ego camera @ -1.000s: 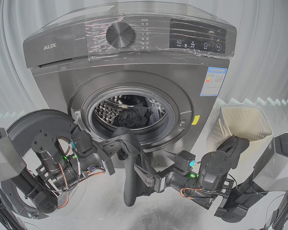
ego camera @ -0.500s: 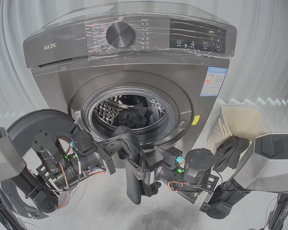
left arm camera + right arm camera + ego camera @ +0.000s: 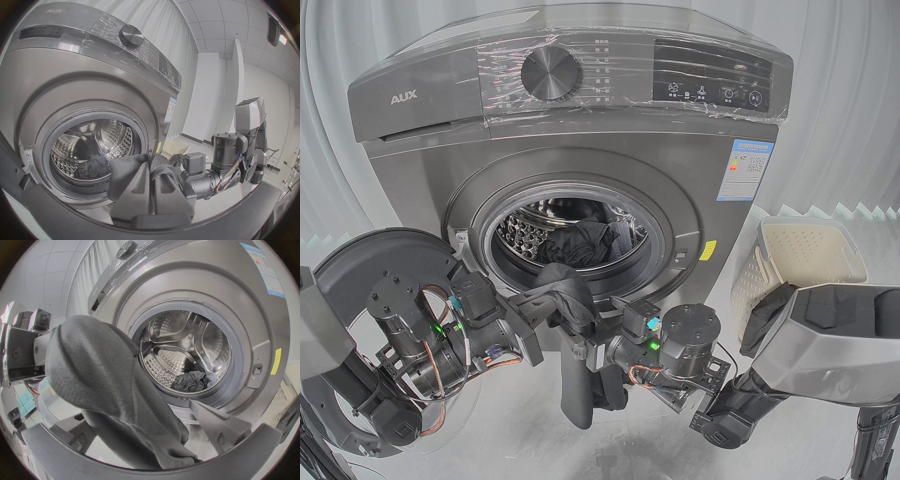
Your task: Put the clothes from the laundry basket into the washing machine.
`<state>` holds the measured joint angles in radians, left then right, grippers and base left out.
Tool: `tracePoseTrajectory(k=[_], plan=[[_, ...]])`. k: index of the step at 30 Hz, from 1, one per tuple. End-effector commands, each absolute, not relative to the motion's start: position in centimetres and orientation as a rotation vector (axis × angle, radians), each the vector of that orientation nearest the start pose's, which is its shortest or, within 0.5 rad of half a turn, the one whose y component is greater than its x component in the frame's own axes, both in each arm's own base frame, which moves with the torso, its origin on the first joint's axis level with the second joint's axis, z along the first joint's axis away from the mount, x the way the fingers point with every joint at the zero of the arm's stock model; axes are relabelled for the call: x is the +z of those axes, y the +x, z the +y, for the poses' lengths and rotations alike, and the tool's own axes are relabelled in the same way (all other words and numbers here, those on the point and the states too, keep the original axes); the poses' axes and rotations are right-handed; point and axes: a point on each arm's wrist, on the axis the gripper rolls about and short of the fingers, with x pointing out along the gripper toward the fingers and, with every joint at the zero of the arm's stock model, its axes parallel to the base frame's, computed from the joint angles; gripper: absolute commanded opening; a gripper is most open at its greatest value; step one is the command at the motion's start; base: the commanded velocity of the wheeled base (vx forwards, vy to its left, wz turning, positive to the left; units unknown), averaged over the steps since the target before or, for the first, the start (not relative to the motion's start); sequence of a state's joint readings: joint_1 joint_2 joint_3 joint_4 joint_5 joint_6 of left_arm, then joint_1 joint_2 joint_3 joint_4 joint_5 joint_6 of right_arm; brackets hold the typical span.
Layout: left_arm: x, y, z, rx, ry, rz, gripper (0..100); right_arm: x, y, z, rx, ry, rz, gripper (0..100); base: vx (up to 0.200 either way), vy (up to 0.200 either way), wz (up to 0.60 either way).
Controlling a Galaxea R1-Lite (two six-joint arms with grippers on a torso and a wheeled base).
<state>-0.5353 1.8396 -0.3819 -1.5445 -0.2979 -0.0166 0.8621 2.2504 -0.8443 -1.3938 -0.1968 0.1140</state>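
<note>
Dark garment (image 3: 575, 390) held at the washer's (image 3: 562, 156) mouth.
The left gripper (image 3: 544, 305) is clamped on the garment's top fold, just near of the drum's (image 3: 525, 234) lip, and the rest hangs down. The right gripper (image 3: 579, 347) stands wide open, the hanging cloth between its fingers, gripping nothing. Black clothes (image 3: 578, 244) lie in the drum. Another dark piece (image 3: 762, 315) drapes over the basket's (image 3: 807, 224) near rim, right.
</note>
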Motion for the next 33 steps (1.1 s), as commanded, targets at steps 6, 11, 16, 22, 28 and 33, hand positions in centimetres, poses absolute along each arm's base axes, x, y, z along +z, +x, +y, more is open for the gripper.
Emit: tracePoseTrajectory(k=[6,11,16,22,28,33], plan=[[13.1,23.4,-14.6,-0.832,-0.029,-0.073,0,7.5,26.4,29.9,0.662,0.123,0.02,0,0.0,0.0,0.0],[12.3,23.7,-14.8,-0.832,-0.035,-0.039,0,7.8,25.4,30.3,0.686,0.13,0.022,0,0.0,0.0,0.0],[11.8,24.4,-15.8,-0.843,-0.034,-0.029,100,7.2,23.5,31.2,0.729,0.121,0.05,0,0.0,0.0,0.0],[10.8,25.6,-16.5,-0.824,-0.033,-0.014,100,6.8,21.8,31.1,0.76,0.107,0.073,0,0.0,0.0,0.0],[10.6,25.5,-16.3,-0.821,-0.032,-0.006,100,7.7,21.8,30.9,0.758,0.139,0.049,0,0.0,0.0,0.0],[11.2,25.7,-15.6,-0.798,-0.038,-0.023,100,8.5,22.6,30.0,0.712,0.161,0.039,0,0.0,0.0,0.0]])
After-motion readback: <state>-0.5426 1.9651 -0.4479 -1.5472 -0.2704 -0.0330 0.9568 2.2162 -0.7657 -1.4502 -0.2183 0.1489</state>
